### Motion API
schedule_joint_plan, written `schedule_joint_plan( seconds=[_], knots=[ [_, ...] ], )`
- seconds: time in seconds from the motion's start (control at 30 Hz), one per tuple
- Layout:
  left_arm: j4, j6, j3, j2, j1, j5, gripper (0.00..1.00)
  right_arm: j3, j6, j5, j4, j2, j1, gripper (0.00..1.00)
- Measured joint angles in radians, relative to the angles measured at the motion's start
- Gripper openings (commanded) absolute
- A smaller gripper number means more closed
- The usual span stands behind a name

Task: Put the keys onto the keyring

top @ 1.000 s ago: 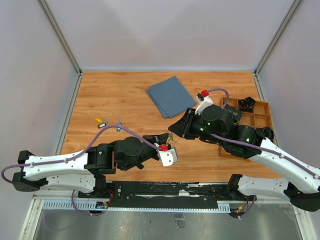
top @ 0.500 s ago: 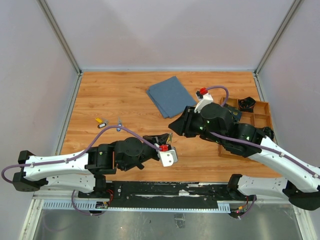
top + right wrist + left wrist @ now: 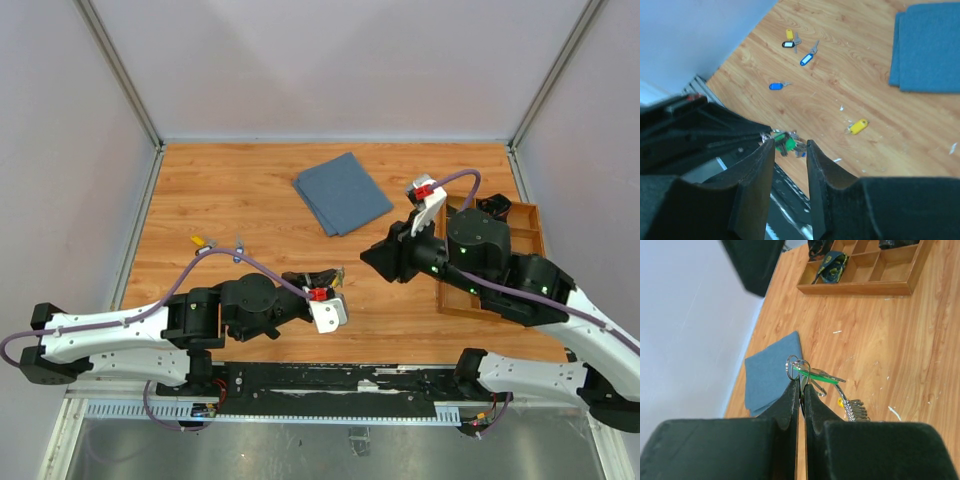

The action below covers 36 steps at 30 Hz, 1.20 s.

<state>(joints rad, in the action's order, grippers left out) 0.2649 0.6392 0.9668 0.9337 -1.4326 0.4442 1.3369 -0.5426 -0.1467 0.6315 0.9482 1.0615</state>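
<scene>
Found keyring (image 3: 792,366) pinched at the tip of left gripper (image 3: 801,387), jaws pressed fully together on the wire. Ring on edge just past the fingertips, held above the table (image 3: 230,190) near its front middle.

Noted one green-tagged key (image 3: 812,375) hanging at the ring, long axis nearly level, pointing away from the ring toward the wooden tray (image 3: 855,288) side. Below it a chain bit (image 3: 855,412) and a small yellow tag (image 3: 840,402); rest of the bunch too small to count.

Saw right gripper (image 3: 790,145) facing the bunch from the right, jaws parted, nothing between them, clear of the bunch in the top view.

Counted five loose keys flat on the wood:
- far yellow key (image 3: 789,34), touching or just beside dark-tagged key (image 3: 788,44)
- upper blue key (image 3: 806,59) near those two, by the left edge
- lower blue key (image 3: 775,86), alone
- near yellow key (image 3: 859,126), closest to the bunch

Long axes all differing.

Logged one folded blue cloth (image 3: 342,192) at the back middle, well apart from the bunch, with bare wood between. One tray against the right edge. Walls on three sides.
</scene>
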Motion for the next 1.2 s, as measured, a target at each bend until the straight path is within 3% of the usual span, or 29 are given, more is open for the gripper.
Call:
schedule_joint_plan(
  seconds=[0.3, 0.53, 1.2],
  knots=[
    [0.008, -0.028, 0.003, -0.018, 0.0, -0.061, 0.0, -0.007, 0.446, 0.243, 0.04, -0.043, 0.0, 0.26],
    [0.015, -0.037, 0.004, -0.018, 0.0, -0.088, 0.01, -0.025, 0.645, 0.357, 0.048, 0.002, -0.002, 0.26],
    [0.022, -0.033, 0.016, -0.018, 0.0, -0.098, 0.01, -0.025, 0.757, 0.505, 0.047, 0.055, -0.053, 0.21]
  ],
)
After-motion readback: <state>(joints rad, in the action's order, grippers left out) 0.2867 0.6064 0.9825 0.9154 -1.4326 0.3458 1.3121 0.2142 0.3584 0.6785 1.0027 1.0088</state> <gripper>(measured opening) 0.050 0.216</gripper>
